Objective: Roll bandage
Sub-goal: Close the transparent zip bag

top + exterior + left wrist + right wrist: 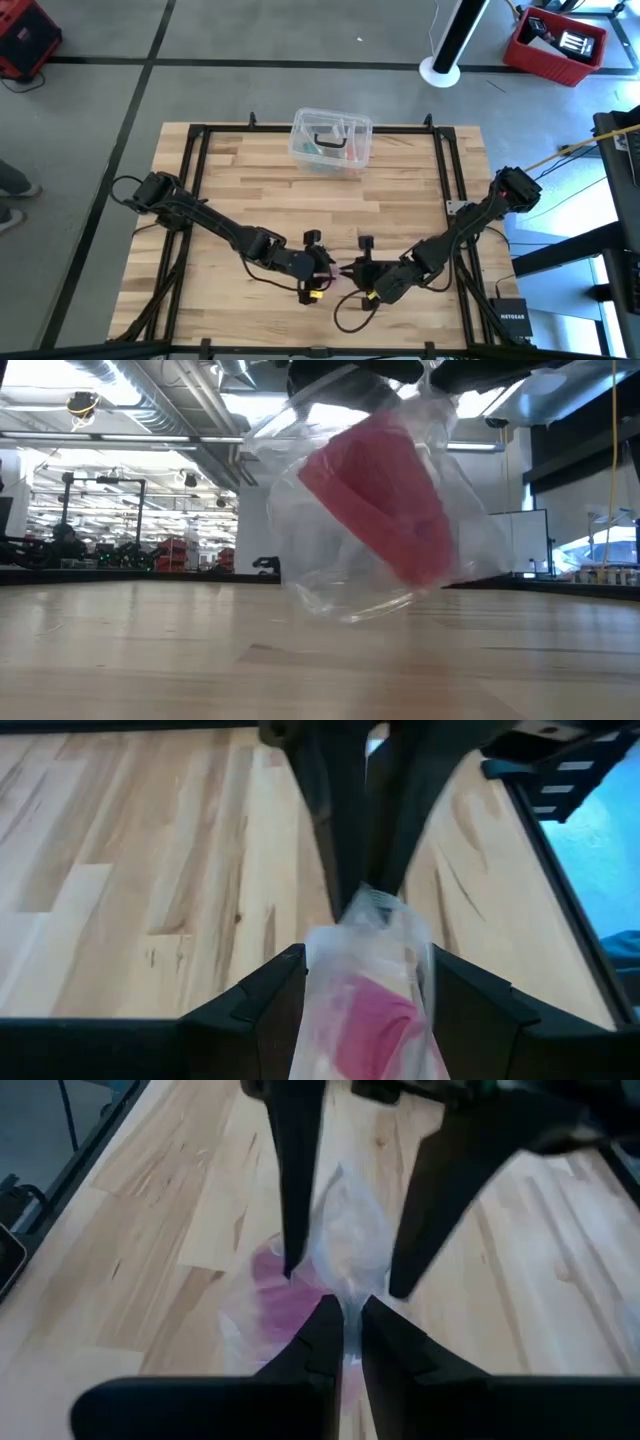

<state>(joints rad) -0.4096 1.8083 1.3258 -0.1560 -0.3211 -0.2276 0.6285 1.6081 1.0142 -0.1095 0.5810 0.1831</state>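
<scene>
left gripper (365, 985) part open around wrapped bandage (365, 1020) | right gripper (343, 1320) pinching wrapper's end | both meeting lower centre of high view, bandage lifted | likely light, soft, film slippery; grip the roll itself

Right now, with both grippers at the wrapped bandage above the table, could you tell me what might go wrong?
Only the right gripper clamps the thin clear wrapper, which could tear or slip free. The bandage hangs tilted inside it, above the table, and might drop out.
</scene>
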